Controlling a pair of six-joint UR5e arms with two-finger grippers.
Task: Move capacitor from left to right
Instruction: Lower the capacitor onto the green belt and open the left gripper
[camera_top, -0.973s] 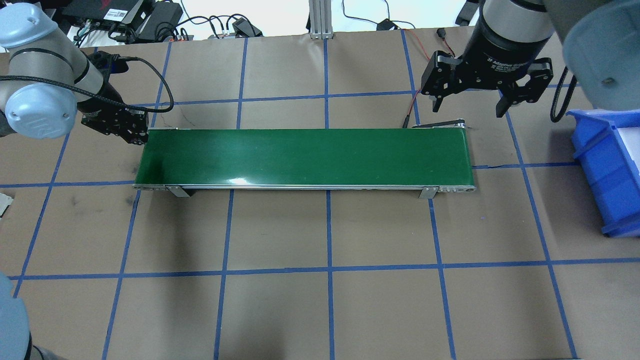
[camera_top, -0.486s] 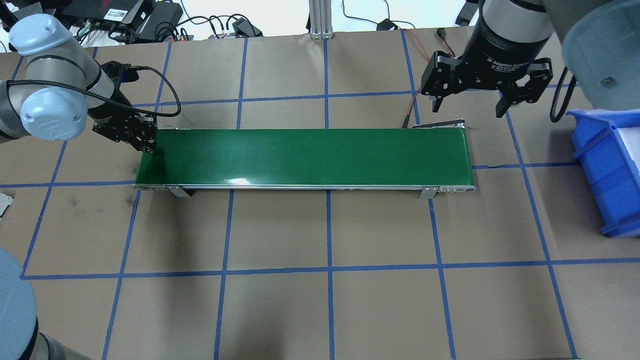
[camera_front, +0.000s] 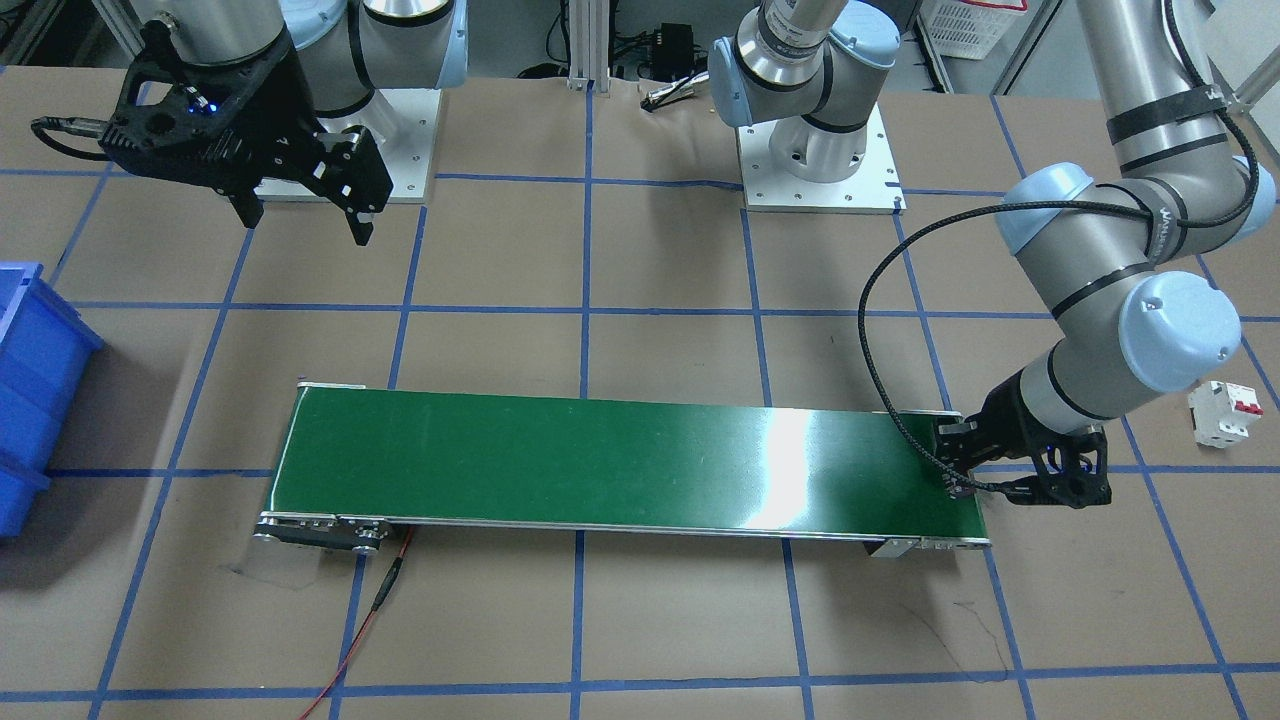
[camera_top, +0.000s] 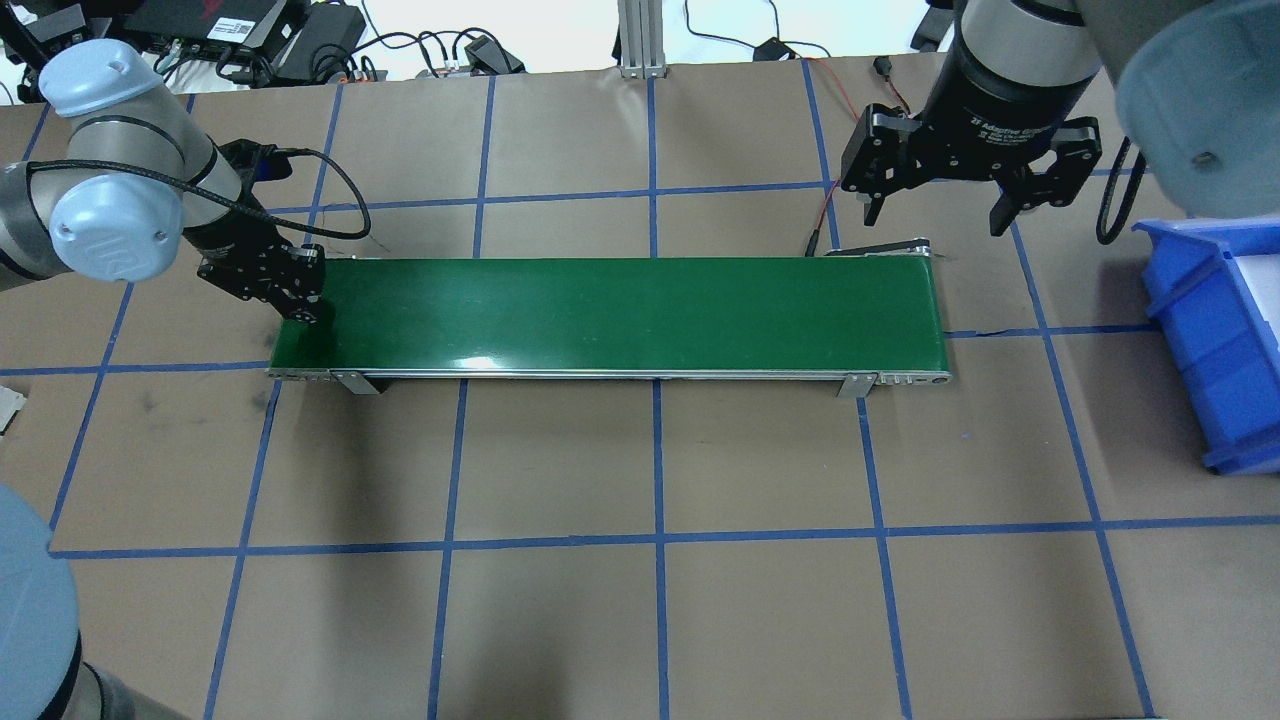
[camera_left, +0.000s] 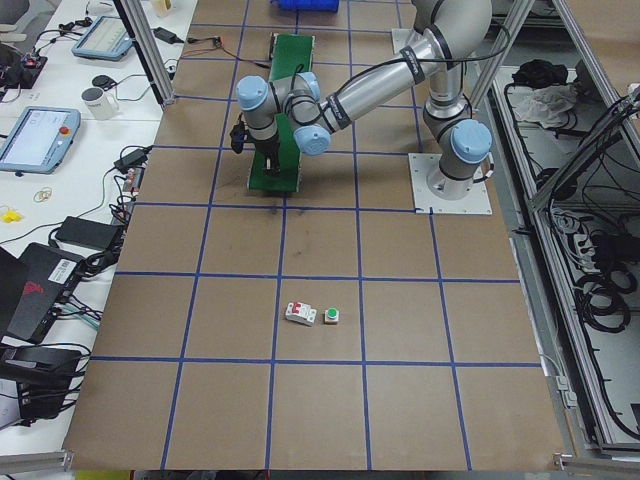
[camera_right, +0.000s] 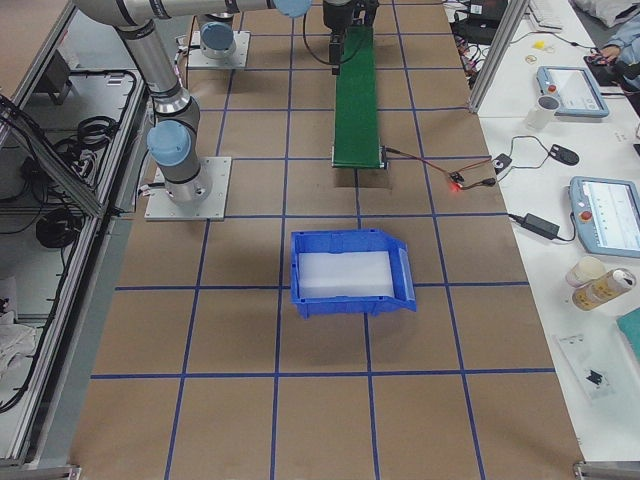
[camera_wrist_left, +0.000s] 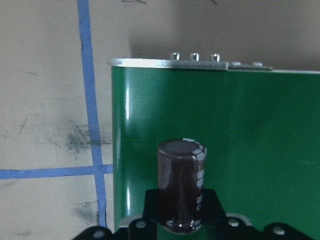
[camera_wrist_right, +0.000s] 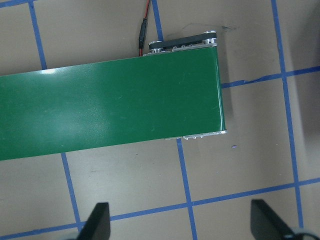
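Note:
The capacitor (camera_wrist_left: 181, 185), a dark brown cylinder with a pale stripe, shows clearly only in the left wrist view. It sits between the jaws of my left gripper (camera_top: 303, 300), which is shut on it. That gripper hangs over the left end of the green conveyor belt (camera_top: 620, 315), close to the end edge, and also shows in the front view (camera_front: 958, 465). I cannot tell whether the capacitor touches the belt. My right gripper (camera_top: 935, 218) is open and empty, above the table just behind the belt's right end.
A blue bin (camera_top: 1160, 240) with a white bottom stands to the right of the belt. A white breaker with red switches (camera_front: 1225, 412) and a green-capped push-button (camera_left: 332, 317) lie on the table to the robot's left. A red wire (camera_front: 385, 590) runs from the belt's right end.
My left gripper has come down a little at the belt's left end, with the capacitor in it. The right arm has stayed still.

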